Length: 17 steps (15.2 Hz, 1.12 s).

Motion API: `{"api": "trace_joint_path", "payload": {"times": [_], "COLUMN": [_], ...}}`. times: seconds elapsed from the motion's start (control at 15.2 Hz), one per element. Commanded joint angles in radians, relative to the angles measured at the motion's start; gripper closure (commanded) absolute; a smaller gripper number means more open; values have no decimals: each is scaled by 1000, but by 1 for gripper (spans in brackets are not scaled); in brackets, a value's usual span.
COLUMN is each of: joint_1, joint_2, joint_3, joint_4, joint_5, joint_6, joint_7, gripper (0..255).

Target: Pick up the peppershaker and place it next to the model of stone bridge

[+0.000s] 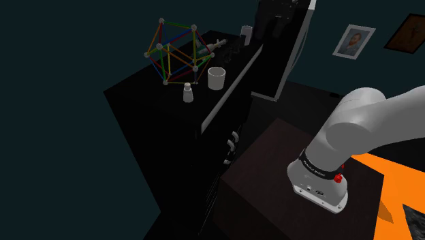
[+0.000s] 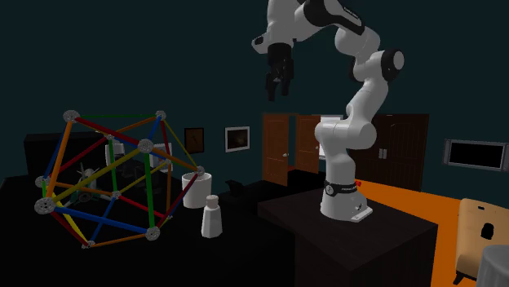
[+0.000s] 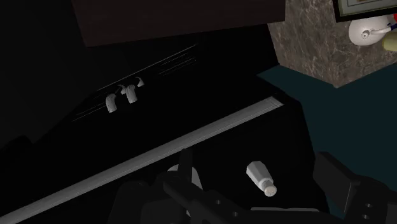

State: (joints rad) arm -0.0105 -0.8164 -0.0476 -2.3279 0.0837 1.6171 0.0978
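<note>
**Item 1, arm** (image 2: 360, 104): white w/ dark joints. Rears up from its base on the stand (image 2: 383, 236), elbow bent, wrist folded over at the top.

**Item 1a, gripper** (image 2: 277, 88): all black, pointing down, high above the white cup (image 2: 196, 190) and well apart from it. Fingers spread, nothing touched, i.e. released.

**Item 2, peppershaker** (image 2: 211, 217): small, plain white, bottle-shaped w/ rounded shoulders and a narrower cap. Upright on the dark counter (image 1: 136, 102), just beside the cup, not touching. In wrist view it sits far beyond the fingers, unheld.

**Item 3, cup:** plain white, smooth, cylindrical, open top.

**Item 4, rod frame** (image 2: 102, 183): polyhedron of red, green, blue and yellow sticks w/ grey ball nodes. Stands near the cup.

**Item 5, drawer handles** (image 3: 121, 98): curved, silvery, on the dark cabinet front below the cup's counter.

**Item 6, stand:** dark brown box, matte.
</note>
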Motion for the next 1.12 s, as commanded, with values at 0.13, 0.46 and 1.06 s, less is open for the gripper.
{"api": "trace_joint_path", "payload": {"times": [0.13,0.46,1.06], "joint_1": [6,16,10], "joint_2": [41,166,459], "joint_3": [29,101,223], "joint_4": [-19,-41,10], "joint_5": [2,-4,-73], "joint_6": [67,230,487], "joint_7": [19,70,193], "gripper": [0,0,0]}}
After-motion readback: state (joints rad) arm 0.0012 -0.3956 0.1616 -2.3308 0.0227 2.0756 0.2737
